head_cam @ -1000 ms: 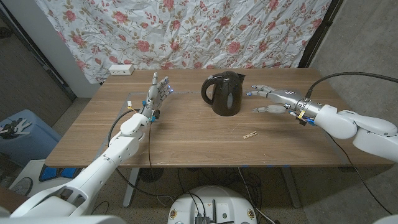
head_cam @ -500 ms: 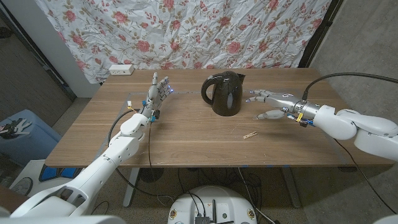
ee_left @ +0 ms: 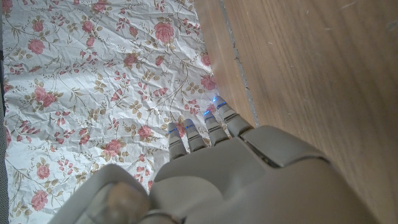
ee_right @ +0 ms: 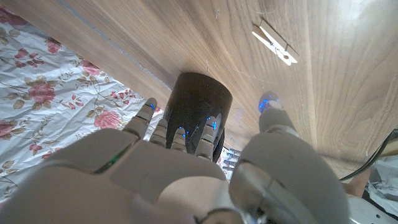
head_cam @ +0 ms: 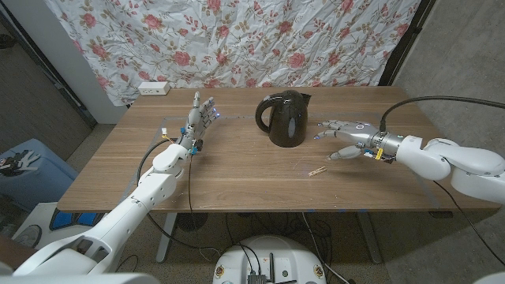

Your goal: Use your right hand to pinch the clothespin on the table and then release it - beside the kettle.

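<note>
The right hand [head_cam: 348, 139] hovers empty, fingers spread, right of centre — a careless descent could knock the clothespin [head_cam: 317, 170] aside or brush the kettle [head_cam: 284, 117].

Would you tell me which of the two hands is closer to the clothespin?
The right hand, open just beyond the clothespin; the left hand waits across the kettle.

The left hand [ee_left: 230, 171] shows its back, fingers [ee_left: 214, 129] straight and together, pointing over the table [ee_left: 311, 68] toward the flowered cloth [ee_left: 93, 74].
</note>
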### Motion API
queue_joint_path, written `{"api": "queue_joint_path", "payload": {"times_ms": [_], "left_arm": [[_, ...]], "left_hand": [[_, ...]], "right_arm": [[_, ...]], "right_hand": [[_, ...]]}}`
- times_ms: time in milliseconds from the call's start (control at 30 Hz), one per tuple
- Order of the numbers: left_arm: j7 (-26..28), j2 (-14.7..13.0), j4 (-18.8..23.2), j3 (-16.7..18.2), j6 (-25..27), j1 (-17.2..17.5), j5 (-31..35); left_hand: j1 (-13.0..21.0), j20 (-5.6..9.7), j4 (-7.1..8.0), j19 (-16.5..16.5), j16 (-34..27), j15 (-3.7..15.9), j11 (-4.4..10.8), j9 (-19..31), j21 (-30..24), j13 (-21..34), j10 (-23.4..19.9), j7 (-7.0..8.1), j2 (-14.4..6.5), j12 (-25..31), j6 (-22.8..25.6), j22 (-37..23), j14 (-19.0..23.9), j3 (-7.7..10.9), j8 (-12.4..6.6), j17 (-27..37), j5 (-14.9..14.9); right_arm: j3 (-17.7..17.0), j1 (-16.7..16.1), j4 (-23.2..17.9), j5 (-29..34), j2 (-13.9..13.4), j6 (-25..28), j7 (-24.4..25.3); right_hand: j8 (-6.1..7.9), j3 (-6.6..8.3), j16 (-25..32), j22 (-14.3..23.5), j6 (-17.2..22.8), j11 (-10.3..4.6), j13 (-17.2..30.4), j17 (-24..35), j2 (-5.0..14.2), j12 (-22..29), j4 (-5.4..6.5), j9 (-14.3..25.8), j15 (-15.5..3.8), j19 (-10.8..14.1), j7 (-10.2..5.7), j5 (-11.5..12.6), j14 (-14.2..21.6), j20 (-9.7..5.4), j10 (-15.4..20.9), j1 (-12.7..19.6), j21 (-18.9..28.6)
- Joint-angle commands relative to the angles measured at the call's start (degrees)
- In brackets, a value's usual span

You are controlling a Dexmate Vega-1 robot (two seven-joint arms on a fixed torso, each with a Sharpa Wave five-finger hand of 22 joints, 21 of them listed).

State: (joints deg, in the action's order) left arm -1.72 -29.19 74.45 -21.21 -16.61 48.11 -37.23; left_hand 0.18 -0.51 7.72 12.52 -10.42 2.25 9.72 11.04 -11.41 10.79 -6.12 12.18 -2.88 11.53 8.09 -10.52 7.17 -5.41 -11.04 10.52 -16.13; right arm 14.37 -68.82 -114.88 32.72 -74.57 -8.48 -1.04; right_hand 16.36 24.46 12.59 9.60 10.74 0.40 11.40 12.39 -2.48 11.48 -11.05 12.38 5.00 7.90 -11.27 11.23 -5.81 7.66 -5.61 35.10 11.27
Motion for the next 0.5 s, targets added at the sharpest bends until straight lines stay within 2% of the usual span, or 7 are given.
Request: {"api": "queue_joint_path", "payload": {"times_ms": [33,367,500], "left_arm": [[0.0,0.0,0.0,0.0,0.0,0.0,0.0],[0.0,0.0,0.0,0.0,0.0,0.0,0.0],[0.0,0.0,0.0,0.0,0.0,0.0,0.0]], "left_hand": [[0.0,-0.04,0.32,0.5,-0.5,0.39,0.39,0.3,-0.4,0.1,-0.2,0.50,-0.6,0.4,0.0,-0.1,0.5,0.05,-0.36,0.2,-0.5],[0.0,0.00,0.32,0.5,-0.5,0.33,0.39,0.3,-0.4,0.1,-0.2,0.50,-0.6,0.4,0.0,-0.1,0.5,0.05,-0.36,0.2,-0.5],[0.0,0.00,0.32,0.5,-0.5,0.33,0.31,0.3,-0.4,0.1,-0.2,0.50,-0.6,0.4,0.0,-0.1,0.5,0.05,-0.36,0.2,-0.5]], "right_arm": [[0.8,-1.5,-1.0,2.3,-2.0,1.9,0.6],[3.5,-0.1,-0.2,5.1,-1.7,1.7,0.0],[4.8,0.9,0.1,6.6,-1.5,1.3,-0.7]], "right_hand": [[0.84,0.60,0.6,0.0,1.1,-0.21,0.3,0.2,-0.81,0.3,0.12,0.2,-0.29,1.0,-0.24,-0.2,0.4,-0.05,0.4,2.0,0.2],[1.85,1.44,0.7,0.1,2.7,-0.57,0.4,0.2,-1.40,0.5,0.18,0.4,-0.65,1.8,-0.73,-0.1,1.1,-0.38,1.2,5.2,0.2],[2.24,1.83,0.8,0.1,3.3,-0.63,0.4,0.2,-1.66,0.5,0.23,0.4,-0.85,2.9,-0.76,0.1,1.6,-0.14,1.5,6.8,0.4]]}}
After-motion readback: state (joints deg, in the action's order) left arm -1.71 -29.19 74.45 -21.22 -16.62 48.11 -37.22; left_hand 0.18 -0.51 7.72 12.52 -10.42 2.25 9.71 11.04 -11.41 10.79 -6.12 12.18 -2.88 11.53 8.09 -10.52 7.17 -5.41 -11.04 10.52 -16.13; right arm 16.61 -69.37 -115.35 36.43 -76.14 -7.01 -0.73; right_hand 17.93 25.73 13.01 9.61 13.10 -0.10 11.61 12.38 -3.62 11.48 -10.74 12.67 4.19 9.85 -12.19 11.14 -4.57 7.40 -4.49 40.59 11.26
